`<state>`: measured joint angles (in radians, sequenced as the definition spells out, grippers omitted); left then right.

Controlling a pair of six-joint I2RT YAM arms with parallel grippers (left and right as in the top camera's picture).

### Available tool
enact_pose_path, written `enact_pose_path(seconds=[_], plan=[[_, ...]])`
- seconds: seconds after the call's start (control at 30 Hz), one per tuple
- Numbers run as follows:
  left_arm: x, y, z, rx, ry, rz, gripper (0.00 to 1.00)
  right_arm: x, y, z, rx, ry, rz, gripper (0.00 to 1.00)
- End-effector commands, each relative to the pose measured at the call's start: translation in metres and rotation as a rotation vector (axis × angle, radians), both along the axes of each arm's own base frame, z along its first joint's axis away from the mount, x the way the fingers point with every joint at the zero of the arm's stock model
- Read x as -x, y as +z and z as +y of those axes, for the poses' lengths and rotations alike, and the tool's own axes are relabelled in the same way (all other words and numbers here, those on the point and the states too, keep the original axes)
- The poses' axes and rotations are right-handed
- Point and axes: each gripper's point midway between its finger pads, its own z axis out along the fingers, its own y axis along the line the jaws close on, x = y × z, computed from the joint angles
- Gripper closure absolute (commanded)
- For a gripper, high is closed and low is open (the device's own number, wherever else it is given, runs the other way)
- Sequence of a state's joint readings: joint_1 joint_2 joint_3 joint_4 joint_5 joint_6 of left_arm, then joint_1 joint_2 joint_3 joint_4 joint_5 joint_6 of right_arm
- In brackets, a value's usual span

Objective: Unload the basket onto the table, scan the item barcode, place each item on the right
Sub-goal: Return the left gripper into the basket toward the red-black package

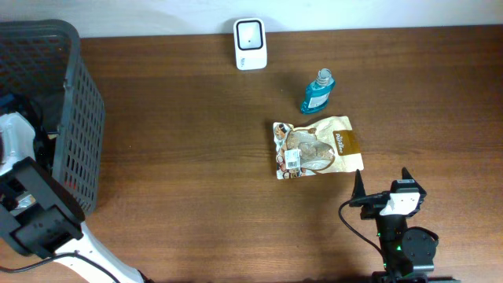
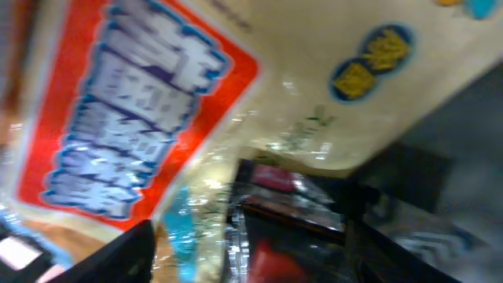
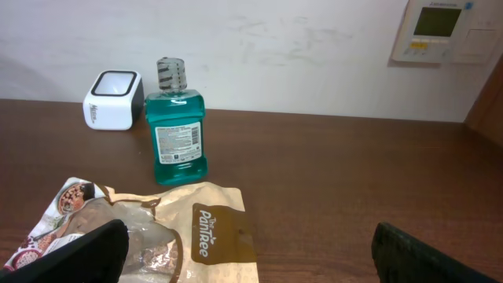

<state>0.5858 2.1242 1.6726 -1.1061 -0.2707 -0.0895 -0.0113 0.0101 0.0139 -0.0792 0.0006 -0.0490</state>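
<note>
**Bag flat on the table, right gripper wide**

The bag [image 1: 318, 147] lies flat on the table [image 1: 196, 157], just beside the bottle [image 1: 317, 93] and well apart from the scanner [image 1: 251, 43]. The right gripper [image 1: 380, 179] stands wide and empty near the bag. The left gripper [image 2: 259, 251], at the basket [image 1: 78, 118], is close over a blurred packet [image 2: 141, 118]; it stands part open.

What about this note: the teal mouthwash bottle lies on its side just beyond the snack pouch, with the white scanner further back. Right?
Not quite. The mouthwash bottle stands upright, cap on top, as the right wrist view shows. The rest holds: it is just beyond the snack pouch, with the white scanner further back.
</note>
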Motion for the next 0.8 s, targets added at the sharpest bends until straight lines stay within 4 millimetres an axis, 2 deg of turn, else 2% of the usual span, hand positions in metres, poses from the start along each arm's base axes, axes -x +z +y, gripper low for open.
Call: enact_pose_path(seconds=[0.0, 0.13, 0.27, 0.4, 0.57, 0.77], plan=[[-0.002, -0.001, -0.011, 0.066, -0.005, -0.030, 0.27, 0.000, -0.003, 0.000, 0.000, -0.002, 0.005, 0.02], [-0.001, 0.015, -0.013, 0.085, -0.011, -0.018, 0.23, 0.000, -0.003, 0.000, 0.000, -0.002, 0.005, 0.02], [-0.024, 0.043, -0.026, 0.182, -0.085, -0.116, 0.19, 0.000, -0.003, 0.000, 0.000, -0.002, 0.005, 0.02], [-0.026, 0.056, -0.028, 0.195, -0.125, -0.125, 0.18, 0.000, -0.003, 0.000, 0.000, -0.002, 0.005, 0.02], [-0.004, 0.048, -0.042, 0.265, -0.183, -0.028, 0.22, 0.000, -0.003, 0.000, 0.000, -0.002, 0.005, 0.02], [0.028, 0.018, -0.063, 0.356, -0.165, 0.084, 0.22, 0.000, -0.003, 0.000, 0.000, -0.002, 0.005, 0.02]])
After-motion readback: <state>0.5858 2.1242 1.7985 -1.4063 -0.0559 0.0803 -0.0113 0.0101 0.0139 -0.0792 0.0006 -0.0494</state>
